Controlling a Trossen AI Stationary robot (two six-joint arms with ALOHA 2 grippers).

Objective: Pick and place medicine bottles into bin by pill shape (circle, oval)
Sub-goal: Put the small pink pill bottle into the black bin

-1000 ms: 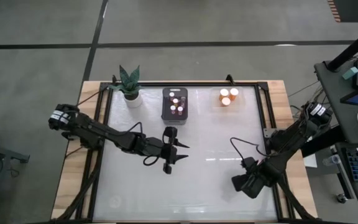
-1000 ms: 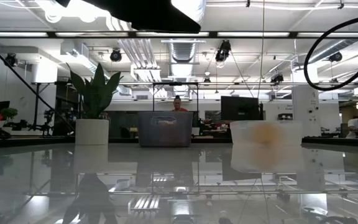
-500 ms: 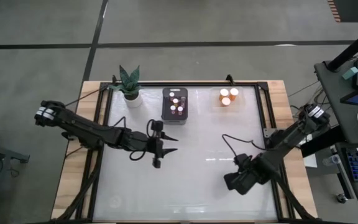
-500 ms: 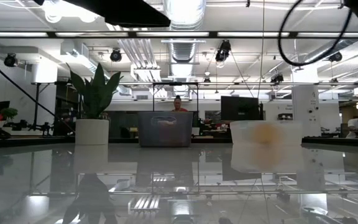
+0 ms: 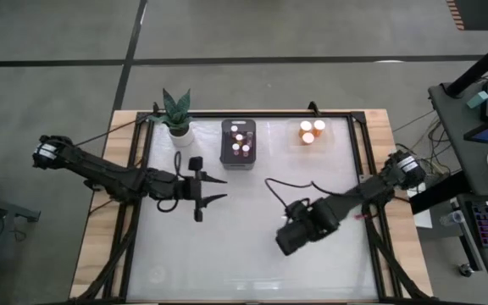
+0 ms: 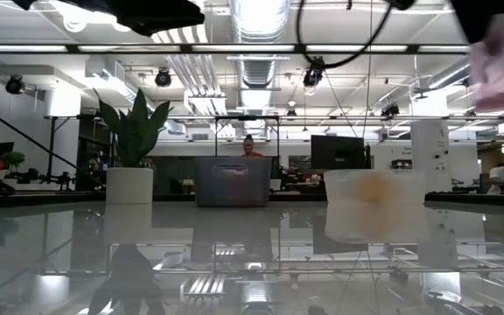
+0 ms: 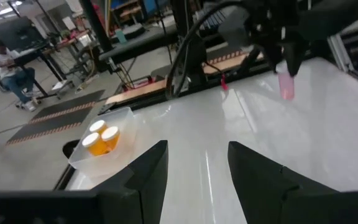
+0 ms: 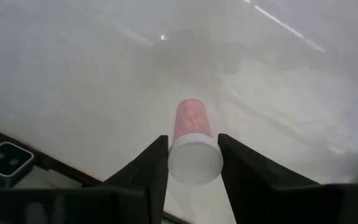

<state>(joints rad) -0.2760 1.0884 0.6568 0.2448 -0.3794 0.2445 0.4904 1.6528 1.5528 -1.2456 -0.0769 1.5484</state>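
Note:
My right gripper (image 5: 285,241) hangs over the table's middle right, shut on a small pink medicine bottle (image 8: 193,124) with a white cap. The same bottle shows high up in the low view (image 6: 494,74). My left gripper (image 5: 219,188) stands open left of centre, nothing between its fingers (image 7: 194,168). A dark bin (image 5: 238,142) at the far middle holds several small bottles. A clear bin (image 5: 312,133) at the far right holds orange bottles (image 7: 101,138) with white caps. My right gripper pinches the pink bottle at its white cap end (image 8: 194,160) between the two fingers (image 8: 153,163). The fingers point down from above. The bottle hangs below them, its pink body downward, lifted clear of the table (image 7: 286,84).
A white plant pot (image 5: 179,131) with a green plant stands at the far left, beside the dark bin. The white tabletop (image 5: 252,271) lies bare across its near half. Dark frame rails (image 5: 358,161) run along the table's sides.
My right gripper has gone up and toward the table's left, from the near right corner toward the middle, rolling as it went; the pink bottle has come into the low view. My left gripper has drawn back toward the left edge, staying open.

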